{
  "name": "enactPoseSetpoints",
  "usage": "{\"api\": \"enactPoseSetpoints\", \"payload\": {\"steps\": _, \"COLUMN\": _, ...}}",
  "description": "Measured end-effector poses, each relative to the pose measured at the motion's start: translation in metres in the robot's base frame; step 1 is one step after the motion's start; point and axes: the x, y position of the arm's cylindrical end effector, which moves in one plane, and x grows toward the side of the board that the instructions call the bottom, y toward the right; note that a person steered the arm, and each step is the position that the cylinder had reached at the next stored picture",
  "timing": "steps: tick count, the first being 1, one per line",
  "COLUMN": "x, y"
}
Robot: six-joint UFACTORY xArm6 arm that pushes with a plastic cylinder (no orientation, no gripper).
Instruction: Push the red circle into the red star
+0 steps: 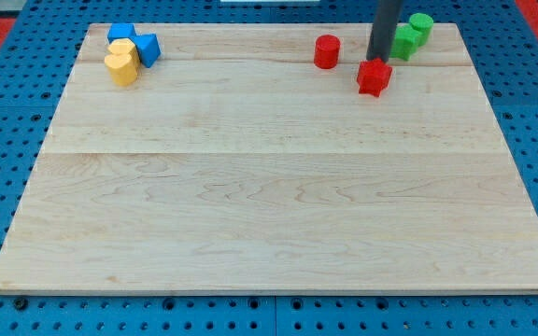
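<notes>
Near the view's top right of the table (278,205), my tip (378,61), a bare rod with no claw, touches the red star's (374,78) top edge, the red circle (326,51) near on its left; counted: two red, two green (410,35), two blue (134,42), two yellow (120,63).

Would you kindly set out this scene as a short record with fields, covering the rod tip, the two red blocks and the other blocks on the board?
board: pale wooden board on a blue pegboard
my tip: at the view's top right, just above the red star
red star block: right of the red circle
red circle block: red cylinder, apart from the star
gap: circle and star not touching
green blocks: two, right of the rod
top-left cluster: blue blocks and yellow blocks, bunched together
</notes>
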Motion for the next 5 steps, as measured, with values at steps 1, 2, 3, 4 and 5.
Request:
{"api": "enactPoseSetpoints", "payload": {"steps": 1, "x": 0.037, "y": 0.015}}
{"api": "enactPoseSetpoints", "payload": {"steps": 2, "x": 0.067, "y": -0.010}}
{"api": "enactPoseSetpoints", "payload": {"steps": 3, "x": 0.036, "y": 0.003}}
{"api": "enactPoseSetpoints", "payload": {"steps": 4, "x": 0.004, "y": 0.023}}
{"api": "enactPoseSetpoints", "payload": {"steps": 5, "x": -0.051, "y": -0.010}}
